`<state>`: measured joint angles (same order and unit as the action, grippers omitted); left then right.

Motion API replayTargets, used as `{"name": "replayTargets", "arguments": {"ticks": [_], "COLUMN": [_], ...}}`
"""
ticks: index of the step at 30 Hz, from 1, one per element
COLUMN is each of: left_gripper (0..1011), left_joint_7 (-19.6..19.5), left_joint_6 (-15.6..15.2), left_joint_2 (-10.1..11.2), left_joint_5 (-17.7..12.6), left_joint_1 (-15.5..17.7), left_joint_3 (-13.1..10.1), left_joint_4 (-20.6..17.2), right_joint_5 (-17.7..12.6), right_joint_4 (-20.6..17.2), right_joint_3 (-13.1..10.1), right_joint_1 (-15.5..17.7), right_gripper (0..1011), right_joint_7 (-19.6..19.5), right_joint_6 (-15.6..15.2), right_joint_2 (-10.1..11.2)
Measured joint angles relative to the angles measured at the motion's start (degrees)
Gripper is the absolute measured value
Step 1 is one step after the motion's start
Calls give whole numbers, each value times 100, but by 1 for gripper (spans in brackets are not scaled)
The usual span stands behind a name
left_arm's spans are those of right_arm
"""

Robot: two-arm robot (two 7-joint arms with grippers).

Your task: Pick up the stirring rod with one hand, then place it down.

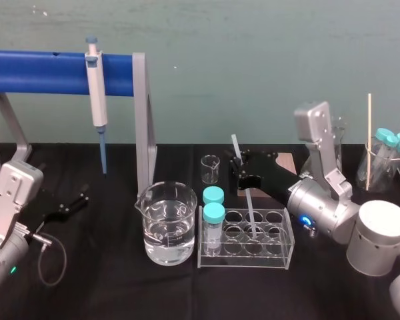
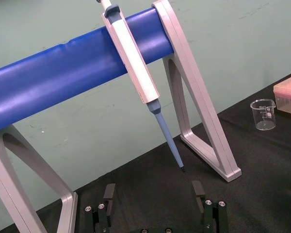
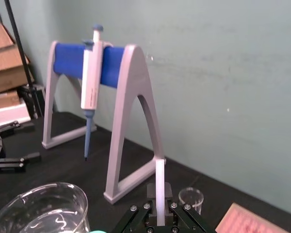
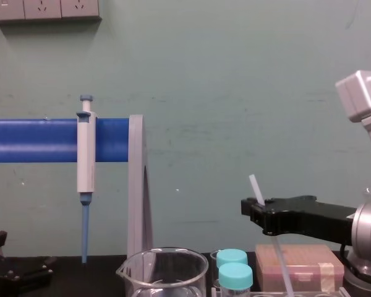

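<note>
stirring rod (image 1: 251,212) in right gripper (image 1: 239,164); tube rack (image 1: 280,257) below

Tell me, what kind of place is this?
Probably a science lab: a pipette hangs on a blue stand, a beaker holds clear liquid, and the right gripper holds a stirring rod.

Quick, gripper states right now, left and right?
Left gripper: open, empty, parked low at left.
Right gripper: closed on the stirring rod, over the tube rack.
</note>
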<state>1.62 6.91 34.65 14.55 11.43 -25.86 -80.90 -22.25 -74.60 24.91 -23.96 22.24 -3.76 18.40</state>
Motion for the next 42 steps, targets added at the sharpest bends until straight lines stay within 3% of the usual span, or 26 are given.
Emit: {"name": "replayTargets", "arguments": {"ticks": [9, 16, 26, 33, 42], "left_gripper": [1000, 1000, 1000, 1000, 1000], "left_joint_7": [0, 0, 0, 0, 0], "left_joint_6": [0, 0, 0, 0, 0], "left_joint_2": [0, 0, 0, 0, 0], "left_joint_5": [0, 0, 0, 0, 0], "left_joint_1": [0, 0, 0, 0, 0], "left_joint_3": [0, 0, 0, 0, 0], "left_joint_4": [0, 0, 0, 0, 0], "right_joint_5": [70, -184, -159, -217, -151], "right_joint_4": [-87, -147, -407, -655, -677], "right_joint_3": [-289, -514, -673, -1032, -1271], "right_joint_1": [378, 570, 566, 483, 495], "right_gripper": [67, 68, 67, 67, 67], "right_joint_7": [75, 357, 458, 349, 135], "right_joint_6": [1015, 1445, 1622, 1784, 1726], "right_joint_2": [-99, -180, -89, 7, 5]}}
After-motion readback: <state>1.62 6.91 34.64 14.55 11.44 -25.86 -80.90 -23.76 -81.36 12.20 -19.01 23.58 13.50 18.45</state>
